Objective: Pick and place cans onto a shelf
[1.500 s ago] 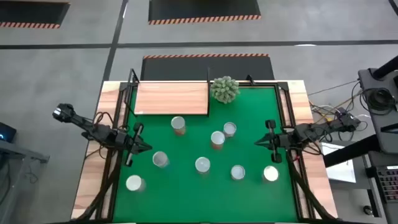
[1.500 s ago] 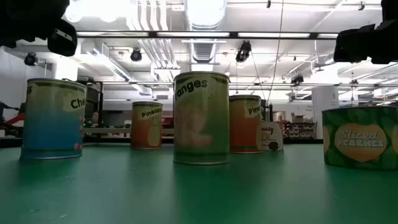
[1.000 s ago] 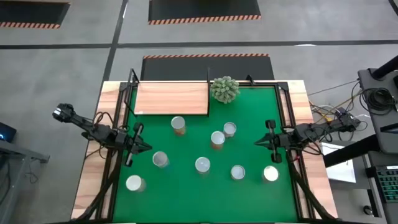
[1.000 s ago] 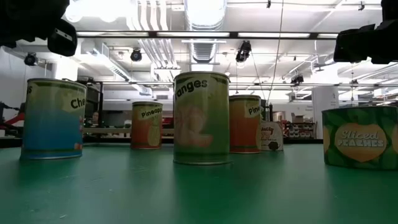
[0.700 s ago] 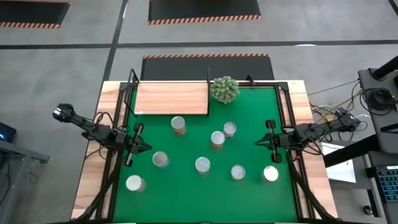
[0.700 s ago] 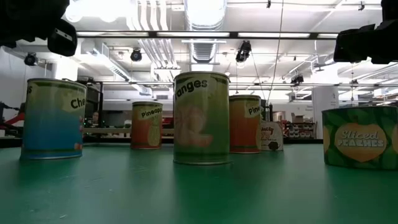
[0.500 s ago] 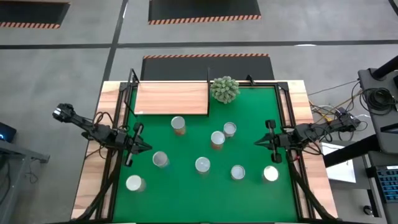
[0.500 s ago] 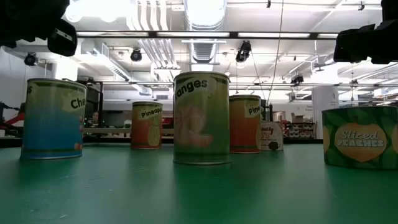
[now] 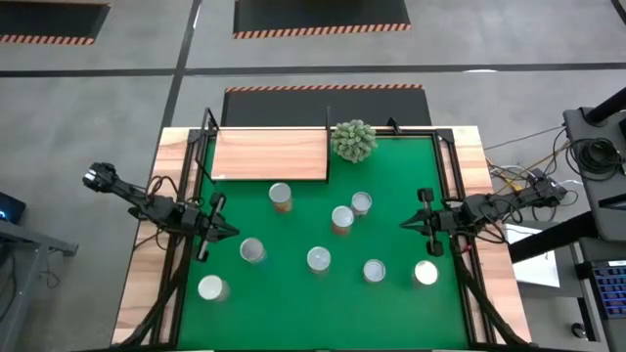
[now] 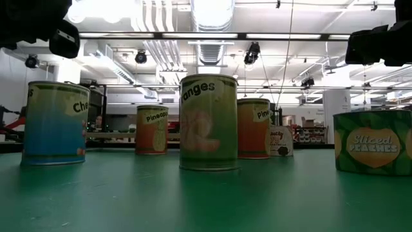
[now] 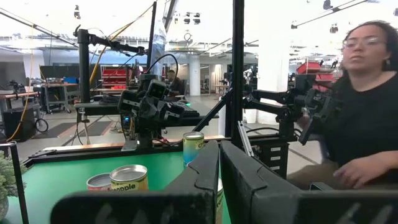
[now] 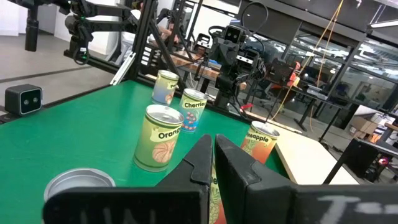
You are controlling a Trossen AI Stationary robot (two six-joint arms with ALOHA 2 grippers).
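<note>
- Green-matted table (image 9: 391, 176), eight cans (image 9: 319, 259) scattered, wooden shelf (image 9: 269, 154) bare.
- Left end effector (image 9: 227, 232) and right end effector (image 9: 409, 226) pressed together, empty, parked at opposite edges, apparently awaiting a first pick.

Shelf (image 9: 269, 154) set at upper left of the mat (image 9: 391, 186), plant (image 9: 353, 141) beside its right end, cans (image 9: 318, 259) scattered below across the mat's middle and lower part

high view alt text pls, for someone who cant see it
Eight small silver-topped cans stand scattered on a green mat; the pale wooden shelf board at its far left is bare, a spiky grey-green plant ball beside it. The left tool and right tool wait shut at either side.
</note>
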